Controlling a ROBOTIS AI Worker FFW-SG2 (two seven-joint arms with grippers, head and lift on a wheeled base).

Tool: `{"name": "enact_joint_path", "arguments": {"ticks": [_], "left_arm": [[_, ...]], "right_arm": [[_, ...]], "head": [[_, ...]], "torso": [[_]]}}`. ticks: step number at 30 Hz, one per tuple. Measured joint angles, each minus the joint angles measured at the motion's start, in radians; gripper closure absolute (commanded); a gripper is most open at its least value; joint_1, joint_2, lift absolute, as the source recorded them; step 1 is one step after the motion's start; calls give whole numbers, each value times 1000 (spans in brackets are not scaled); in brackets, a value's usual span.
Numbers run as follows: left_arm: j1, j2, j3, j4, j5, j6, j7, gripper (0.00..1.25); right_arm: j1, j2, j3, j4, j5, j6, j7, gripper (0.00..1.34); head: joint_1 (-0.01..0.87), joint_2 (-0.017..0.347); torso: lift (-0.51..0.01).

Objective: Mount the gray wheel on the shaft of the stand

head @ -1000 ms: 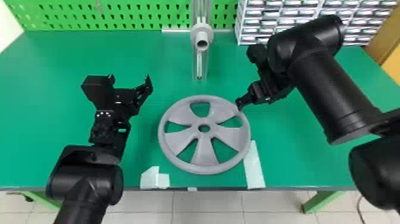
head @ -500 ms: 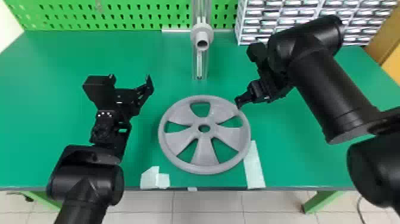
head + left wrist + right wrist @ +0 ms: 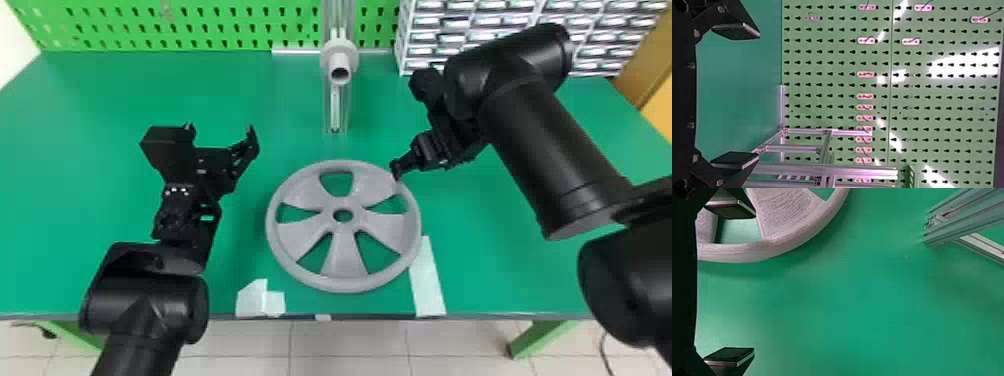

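Both jaws are wide open with nothing in them, the left gripper (image 3: 220,129) off to the left of the wheel (image 3: 345,255) and the right gripper (image 3: 755,283) by its far right edge. The wheel lies flat on the table (image 3: 500,280), in front of the shaft (image 3: 340,65). I should put one right finger inside the rim (image 3: 773,248) and one outside, then squeeze softly so it won't tip.
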Motion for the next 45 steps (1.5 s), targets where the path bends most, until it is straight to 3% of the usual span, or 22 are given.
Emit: {"name": "enact_joint_path", "arguments": {"ticks": [22,45], "left_arm": [[-5,2,-4,-2,-3,0,0,191],[-7,2,-7,-2,-7,0,0,191]], "right_arm": [[24,-3,17,10,16,8,0,78],[25,0,-23,76,58,-16,0,78]], "head": [[865,52],[865,52]], "torso": [[-101],[-101]]}}
